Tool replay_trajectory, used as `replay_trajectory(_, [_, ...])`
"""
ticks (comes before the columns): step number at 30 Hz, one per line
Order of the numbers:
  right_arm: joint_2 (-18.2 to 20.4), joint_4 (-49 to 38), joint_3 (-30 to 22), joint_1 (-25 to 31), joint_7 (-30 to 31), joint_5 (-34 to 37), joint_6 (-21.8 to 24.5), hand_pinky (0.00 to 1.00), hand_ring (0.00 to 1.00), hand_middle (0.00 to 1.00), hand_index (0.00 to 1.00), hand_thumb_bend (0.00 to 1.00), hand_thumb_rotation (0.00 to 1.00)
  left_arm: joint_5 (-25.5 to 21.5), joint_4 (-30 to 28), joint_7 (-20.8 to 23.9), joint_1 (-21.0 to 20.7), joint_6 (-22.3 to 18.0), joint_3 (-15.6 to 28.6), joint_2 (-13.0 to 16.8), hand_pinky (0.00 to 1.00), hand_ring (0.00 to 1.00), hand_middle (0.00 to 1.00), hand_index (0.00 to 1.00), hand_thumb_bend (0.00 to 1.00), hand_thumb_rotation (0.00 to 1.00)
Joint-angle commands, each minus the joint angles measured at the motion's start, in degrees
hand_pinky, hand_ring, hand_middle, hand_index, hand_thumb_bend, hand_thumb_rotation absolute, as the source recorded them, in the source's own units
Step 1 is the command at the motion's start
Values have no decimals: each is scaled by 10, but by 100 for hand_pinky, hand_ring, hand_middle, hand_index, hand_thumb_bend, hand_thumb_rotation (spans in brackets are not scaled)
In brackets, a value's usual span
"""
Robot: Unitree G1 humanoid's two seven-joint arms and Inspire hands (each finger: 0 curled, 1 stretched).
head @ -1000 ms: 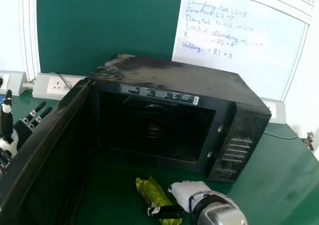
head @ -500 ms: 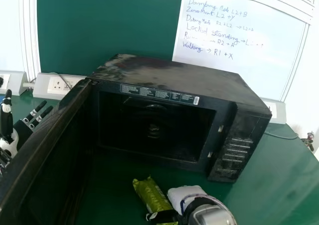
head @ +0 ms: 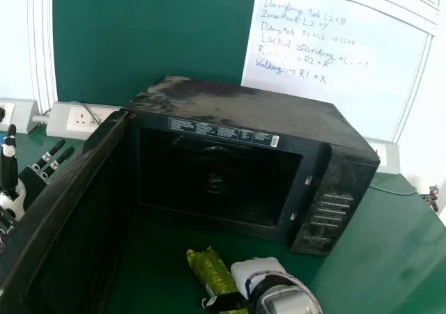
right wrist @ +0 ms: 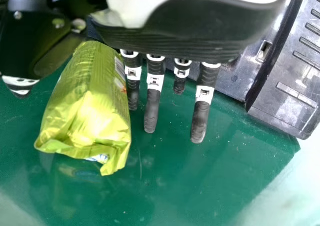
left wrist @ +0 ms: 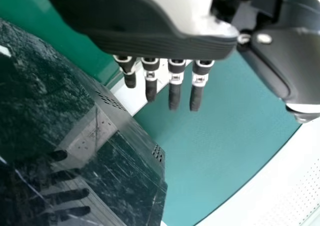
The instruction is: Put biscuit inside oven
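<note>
Black is recorded on the oven (head: 244,108), with grey smudging across its top and pale stripes on its control panel (head: 329,209). In front of the oven, yellow-green is noted on the biscuit packet (head: 210,269); white and black are noted on the right hand (head: 256,268) there and the left hand (head: 29,187) left of the oven. Green is found on the table (head: 380,248) under the oven. Behind the oven, blue handwriting is observed on the whiteboard (head: 387,70).

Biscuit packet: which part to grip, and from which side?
I'd pinch the biscuit packet across its long sides, on the near half, with the right hand coming from above and its right. It's long and narrow, lying with its far end toward the oven, so that end should stay free.
</note>
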Motion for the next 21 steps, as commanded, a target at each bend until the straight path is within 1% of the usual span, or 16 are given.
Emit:
replay_trajectory(1, [4, 17, 5, 4, 22, 7, -2, 50, 66, 77, 87, 99, 25, -5, -1, 3, -3, -7, 0, 5, 99, 95, 90, 87, 39, 14])
replay_trajectory(3, [9, 20, 6, 3, 27, 5, 0, 49, 67, 78, 87, 98, 26, -6, -3, 8, -3, -7, 0, 5, 99, 94, 90, 87, 40, 12])
replay_trajectory(5, [12, 22, 5, 2, 30, 6, 2, 46, 63, 75, 87, 98, 25, -5, -3, 3, -1, -7, 1, 7, 99, 95, 91, 89, 38, 13])
replay_trajectory(6, [14, 22, 2, 3, 28, 8, 4, 46, 64, 76, 88, 97, 24, -4, -2, -5, 0, -7, 1, 8, 100, 95, 92, 90, 36, 14])
replay_trajectory(7, [13, 22, 1, 3, 28, 10, 4, 46, 64, 76, 88, 98, 24, -10, -1, 0, -1, -5, 2, 9, 100, 97, 94, 92, 36, 14])
replay_trajectory(8, [13, 22, -1, 1, 31, 12, 4, 45, 63, 76, 88, 98, 24, -8, -2, 0, 0, -6, 2, 9, 100, 97, 94, 91, 40, 13])
replay_trajectory(9, [13, 23, -1, 0, 32, 13, 3, 50, 70, 79, 87, 97, 25, -8, -3, -1, 1, -6, 3, 10, 100, 97, 93, 89, 41, 13])
replay_trajectory(10, [13, 22, -3, -1, 32, 14, 4, 48, 67, 77, 87, 96, 24, -7, -3, 0, 1, -6, 3, 11, 100, 97, 92, 87, 42, 13])
replay_trajectory(12, [19, 21, -8, -2, 38, 22, 10, 47, 67, 76, 88, 97, 21, -8, -5, 3, 2, -5, 4, 13, 100, 98, 93, 88, 41, 13])
replay_trajectory(13, [20, 22, -10, -3, 40, 24, 12, 48, 67, 76, 85, 95, 19, -9, -7, 4, 3, -6, 4, 13, 100, 98, 94, 90, 43, 13])
replay_trajectory(15, [19, 25, -8, -4, 39, 21, 11, 46, 65, 74, 84, 95, 18, -7, -9, 1, 5, -6, 4, 14, 100, 99, 95, 92, 38, 13])
replay_trajectory(17, [16, 28, -4, 0, 28, 14, 10, 42, 60, 71, 84, 87, 15, -8, -7, -1, 5, -7, 5, 14, 100, 99, 95, 92, 36, 15])
replay_trajectory(18, [14, 29, -3, 3, 24, 14, 9, 42, 59, 71, 83, 84, 14, -10, -7, 1, 4, -7, 5, 14, 100, 98, 94, 91, 36, 14])
replay_trajectory(19, [11, 31, -2, 5, 20, 15, 6, 46, 63, 72, 80, 81, 13, -12, -7, 2, 4, -6, 5, 14, 100, 99, 94, 90, 36, 14])
replay_trajectory(21, [11, 37, 3, 8, 13, 9, 7, 49, 65, 73, 76, 79, 13, -14, -9, 7, 4, -5, 5, 14, 100, 100, 96, 92, 34, 13])
